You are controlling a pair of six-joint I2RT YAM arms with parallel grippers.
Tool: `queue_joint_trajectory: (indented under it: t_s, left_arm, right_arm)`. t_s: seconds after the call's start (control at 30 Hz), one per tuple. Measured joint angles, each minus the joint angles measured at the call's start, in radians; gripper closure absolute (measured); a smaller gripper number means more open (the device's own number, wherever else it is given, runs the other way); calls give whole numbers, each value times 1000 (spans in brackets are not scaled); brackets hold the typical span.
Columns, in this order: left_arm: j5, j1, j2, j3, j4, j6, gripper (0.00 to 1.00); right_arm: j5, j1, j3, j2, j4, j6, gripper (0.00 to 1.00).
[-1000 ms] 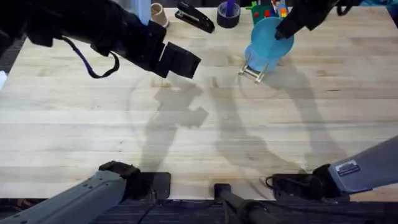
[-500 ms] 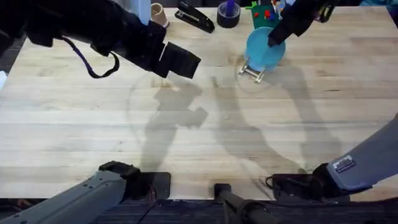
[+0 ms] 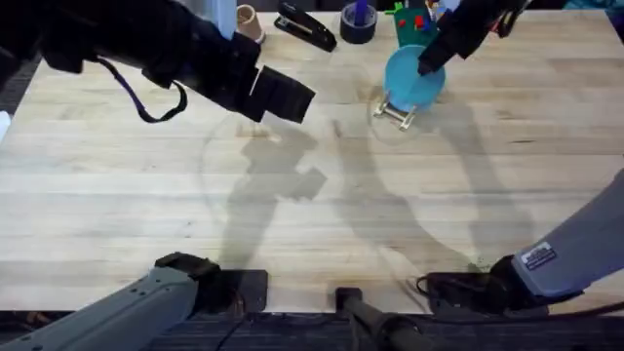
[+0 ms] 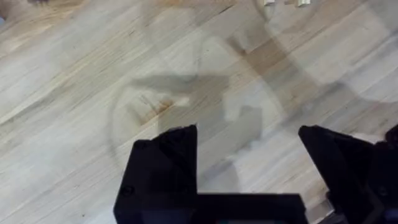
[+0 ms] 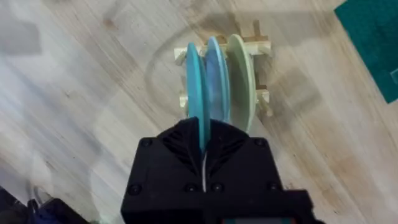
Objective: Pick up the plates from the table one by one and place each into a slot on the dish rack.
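Nearest us, our left hand [image 4: 249, 162] hangs over bare table [image 3: 292, 224], its fingers spread apart with nothing between them. Farther off, our right hand [image 5: 203, 146] is clamped on the rim of the turquoise plate [image 5: 196, 87], which is being lowered into the dish rack [image 5: 260, 99] beside the pale blue plate [image 5: 216, 81] and cream plate [image 5: 239, 78].

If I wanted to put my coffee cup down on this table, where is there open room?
The bare wooden butcher-block tabletop lies open across the middle and near side, between both arm bases. It is crowded at the far edge: the black stapler, the dark tape roll, and the small pale wooden dish rack holding upright plates.
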Motion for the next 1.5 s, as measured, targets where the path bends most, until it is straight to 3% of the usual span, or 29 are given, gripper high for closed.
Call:
queue_joint_trajectory:
  t_s: [1.27,1.5]
  left_arm:
    - [0,0,0,0,0,0,8]
    - [0,0,0,0,0,0,7]
  right_arm:
    - [0,0,0,48,-5,0,972]
    - [-5,0,0,48,-6,1,772]
